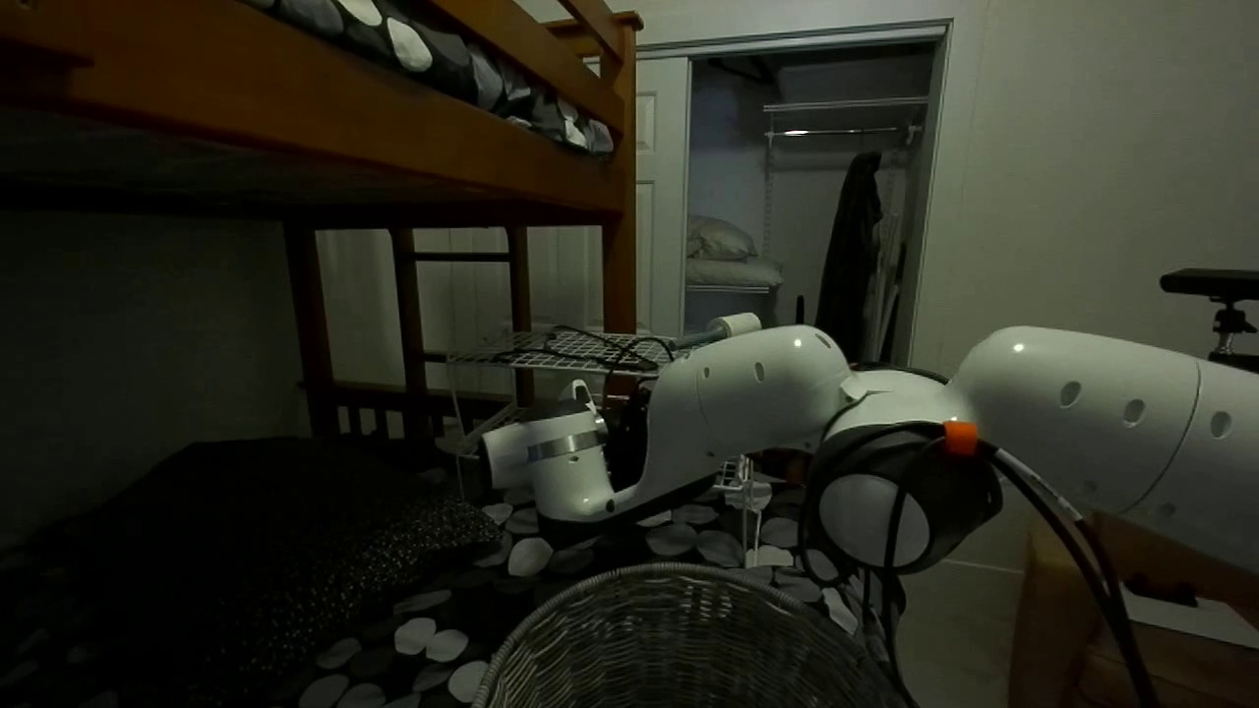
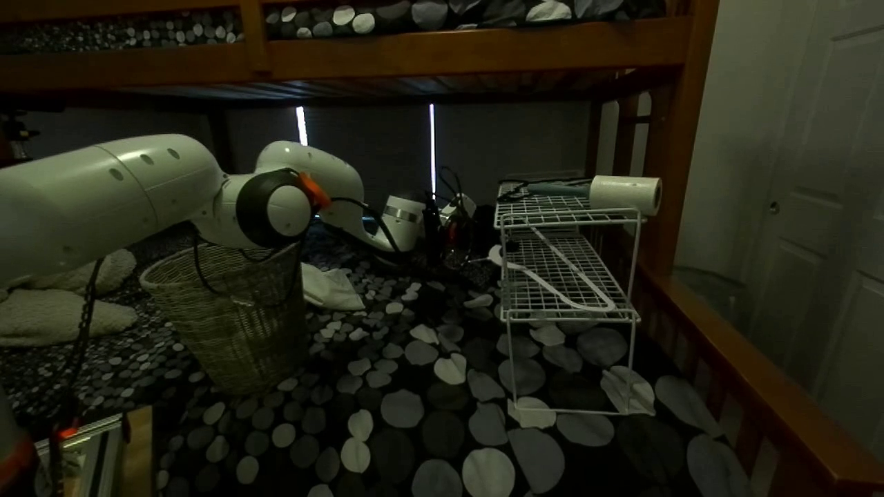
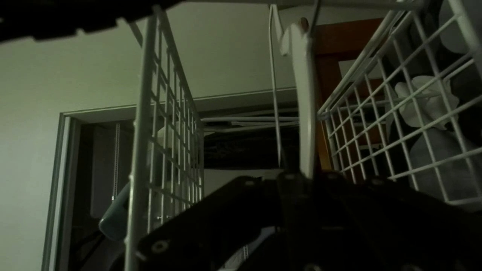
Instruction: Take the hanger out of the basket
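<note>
The basket, a white wire-grid rack with two tiers, stands on the bed; its lower tier rim (image 2: pixel 573 319) shows in an exterior view. Its top (image 1: pixel 580 346) also shows beyond my arm, and its grid sides (image 3: pixel 140 150) flank the wrist view. The hanger (image 2: pixel 568 261), pale and thin, lies tilted between the two tiers with its hook end toward my gripper. In the wrist view the hanger (image 3: pixel 305 101) runs between the two grids down into my gripper (image 3: pixel 300 176). The fingers are close together on it; their tips are dark. The gripper is mostly hidden in the exterior views.
A round woven basket (image 2: pixel 228 324) stands under my arm, also at the front in an exterior view (image 1: pixel 689 600). A white roll (image 2: pixel 625 195) and black cables lie on the rack's top tier. The wooden bunk (image 2: pixel 476 59) hangs above. A dark pillow (image 1: pixel 275 531) lies on the bed.
</note>
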